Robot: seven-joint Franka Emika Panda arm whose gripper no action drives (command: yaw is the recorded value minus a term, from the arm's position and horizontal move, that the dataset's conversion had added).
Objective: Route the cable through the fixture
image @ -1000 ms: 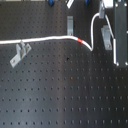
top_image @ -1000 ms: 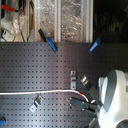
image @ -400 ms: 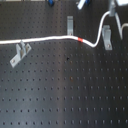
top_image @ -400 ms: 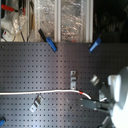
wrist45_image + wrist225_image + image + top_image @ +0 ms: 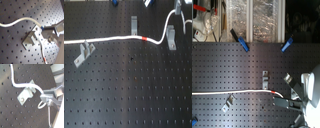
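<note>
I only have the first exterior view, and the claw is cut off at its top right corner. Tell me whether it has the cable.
Observer: Yes. In the second wrist view the claw is shut on the white cable, which runs on past its fingertips.
Operator: Now tell me how the cable sits at the nearest clip.
Observer: In the second wrist view the cable crosses the upper end of the forked grey clip just before it reaches the claw. I cannot tell whether it is seated in the fork or only lies across it.
</note>
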